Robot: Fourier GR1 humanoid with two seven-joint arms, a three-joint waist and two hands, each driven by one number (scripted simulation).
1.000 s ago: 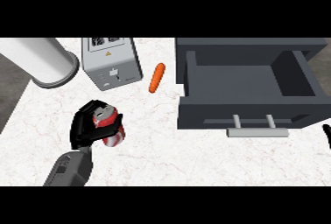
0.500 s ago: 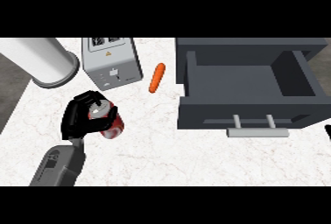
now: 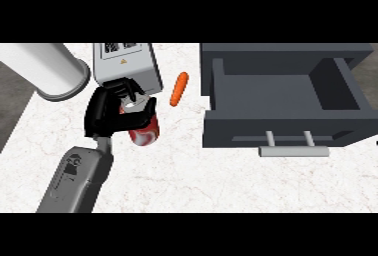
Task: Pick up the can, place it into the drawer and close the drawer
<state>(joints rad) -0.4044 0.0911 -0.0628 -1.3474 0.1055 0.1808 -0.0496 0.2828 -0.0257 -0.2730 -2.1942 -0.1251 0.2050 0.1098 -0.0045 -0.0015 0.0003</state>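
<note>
- where the pale marbled counter (image 3: 221, 185) runs to its far left corner, a big white cylinder (image 3: 46, 67) sits at a slant, its rimmed end turned toward the near side.
- just right of the cylinder, a grey box-shaped appliance (image 3: 127, 60) stands at the far edge, with two dark slots and a small warning mark on its top.
- below these, the grey left forearm (image 3: 77, 180) comes up from the lower edge and leans slightly to the right.
- the black left hand (image 3: 107, 110) sits right in front of the appliance, its uppermost fingers overlapping the appliance's near edge in this view.
- that hand is clamped on the can (image 3: 145, 132), with fingers and thumb curled round it.
- the can is red with pale markings; its lower right part pokes out under the hand, and a bit of its silver top shows between the fingers.
- it may be just off the counter, though from this steep angle that is hard to judge.
- further right, an orange carrot (image 3: 179, 89) lies on the counter between the appliance and the drawer, touching neither.
- at the right, the dark grey drawer (image 3: 280, 132) is pulled open with its inside in view, and a pale bar handle (image 3: 294, 151) juts from its front on two posts.
- the can is outside the drawer, off to its left.
</note>
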